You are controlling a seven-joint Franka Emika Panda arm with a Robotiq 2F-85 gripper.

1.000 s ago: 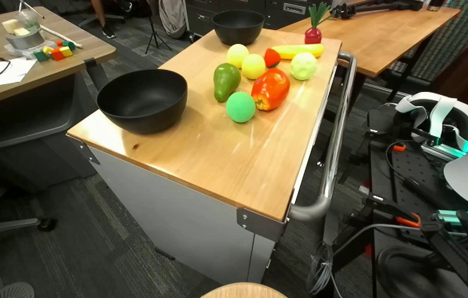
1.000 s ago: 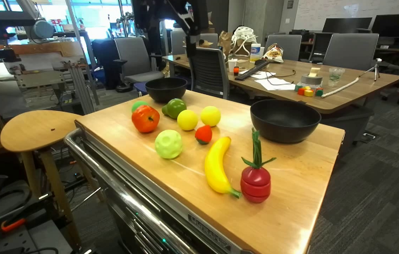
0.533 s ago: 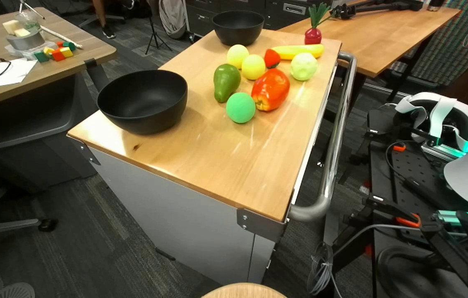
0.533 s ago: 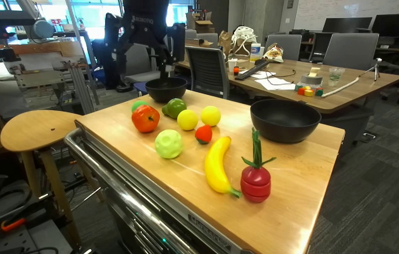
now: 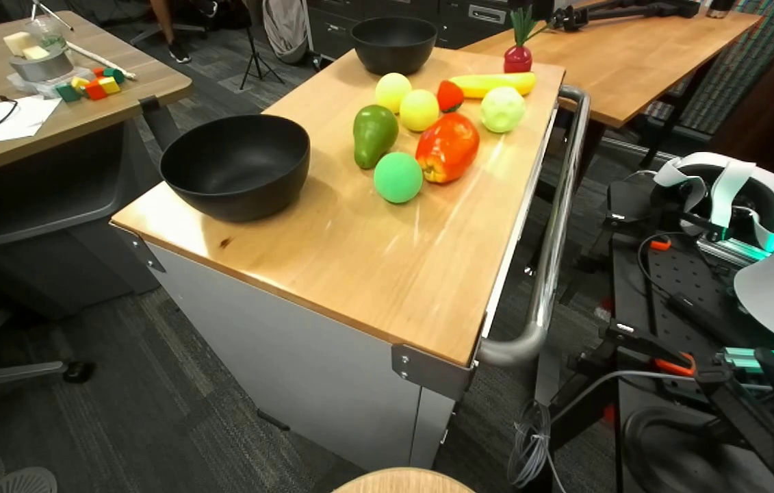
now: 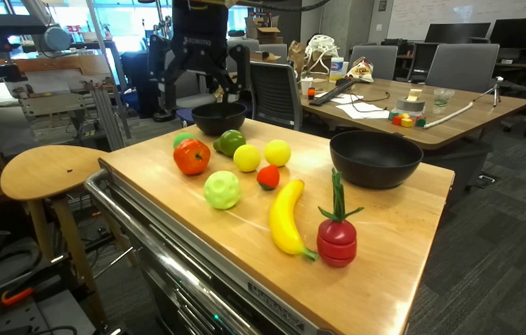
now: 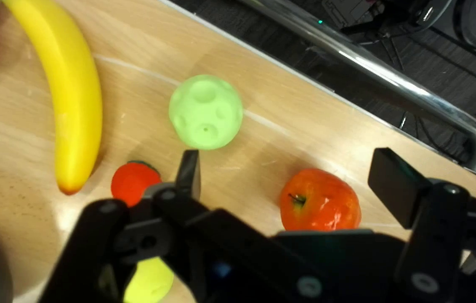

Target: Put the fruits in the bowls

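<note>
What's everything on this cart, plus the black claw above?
Bowls: 2, black, opposite ends of cart top.
Handle: 1, silver, long edge.
Cratered ball: 1, pale green, towards handle.
Banana: 1, yellow, beside radish.
Radish: 1, red, green leaves, beside banana.
Strawberry: 1, red, near banana.
Yellow balls: 2, yellow, near strawberry.
Apple: 1, red-orange, beside green ball.
Green ball: 1, green, beside apple.
Avocado: 1, green, near green ball.
Gripper: 1, black, above, open.

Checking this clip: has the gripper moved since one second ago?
Yes. In an exterior view, the gripper has come down in the picture, nearer there to the far black bowl, which stayed put.
</note>
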